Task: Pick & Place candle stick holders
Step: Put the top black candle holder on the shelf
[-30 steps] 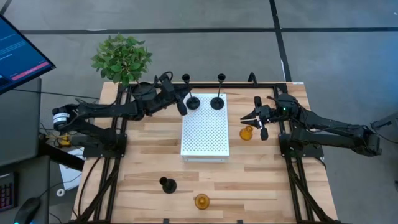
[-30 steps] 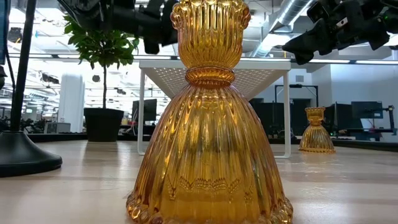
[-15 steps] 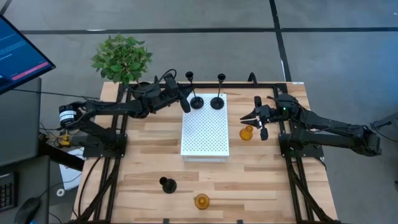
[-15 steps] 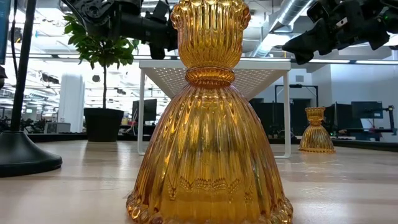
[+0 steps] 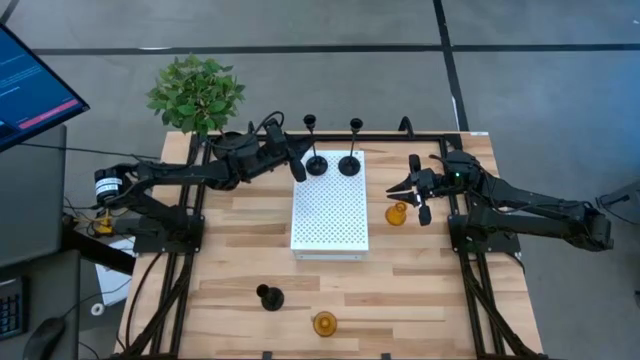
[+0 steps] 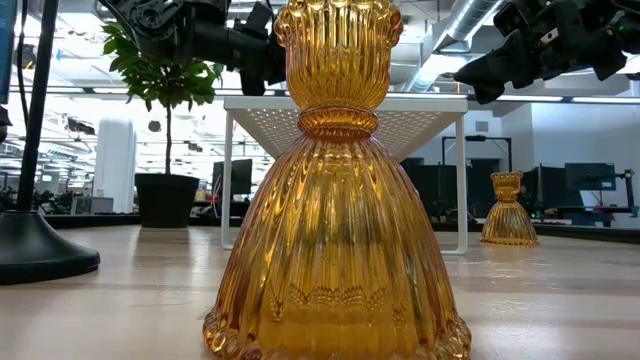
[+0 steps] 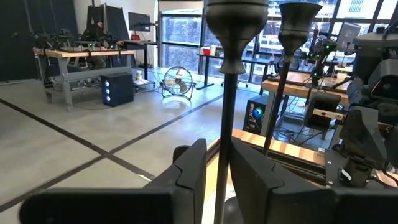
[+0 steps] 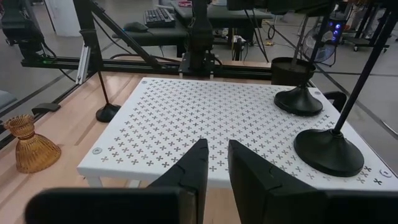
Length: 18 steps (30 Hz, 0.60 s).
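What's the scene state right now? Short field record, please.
riser: white perforated riser, table centre
on riser: left tall black holder and right tall black holder, both at the far edge
left gripper: open, fingers either side of the left tall black holder's stem
right gripper: waiting by amber holder, right of riser
on table, near edge: short black holder, second amber holder

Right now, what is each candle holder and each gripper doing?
Left tall black holder: upright on the white stand, stem between the fingers of the left gripper.
Right tall black holder: upright on the white stand, untouched.
Third black holder: upright on the table, untouched.
Front amber holder: upright, untouched.
Back amber holder: upright beside the white stand, near the right gripper.
Left gripper: open around the stem.
Right gripper: open, empty.
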{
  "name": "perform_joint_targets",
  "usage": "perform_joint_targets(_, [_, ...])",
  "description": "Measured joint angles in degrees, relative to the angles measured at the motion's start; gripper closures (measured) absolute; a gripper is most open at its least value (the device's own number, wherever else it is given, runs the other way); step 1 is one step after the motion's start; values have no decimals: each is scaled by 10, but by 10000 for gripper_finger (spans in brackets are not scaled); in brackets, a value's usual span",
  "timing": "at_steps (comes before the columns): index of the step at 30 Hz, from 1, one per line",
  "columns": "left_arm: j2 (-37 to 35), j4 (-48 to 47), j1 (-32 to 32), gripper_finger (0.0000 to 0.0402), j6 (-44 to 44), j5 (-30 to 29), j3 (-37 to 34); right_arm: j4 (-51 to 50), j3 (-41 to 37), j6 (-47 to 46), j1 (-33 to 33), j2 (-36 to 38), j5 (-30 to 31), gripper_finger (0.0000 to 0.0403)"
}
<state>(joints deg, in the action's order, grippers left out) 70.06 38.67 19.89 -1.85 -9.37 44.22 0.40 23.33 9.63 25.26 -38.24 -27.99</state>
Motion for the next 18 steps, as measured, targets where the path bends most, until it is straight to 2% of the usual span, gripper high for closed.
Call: perform_joint_targets(18, [-7, 0, 0, 261, 13, 0, -1, 0, 0, 0, 0, 0, 0, 349])
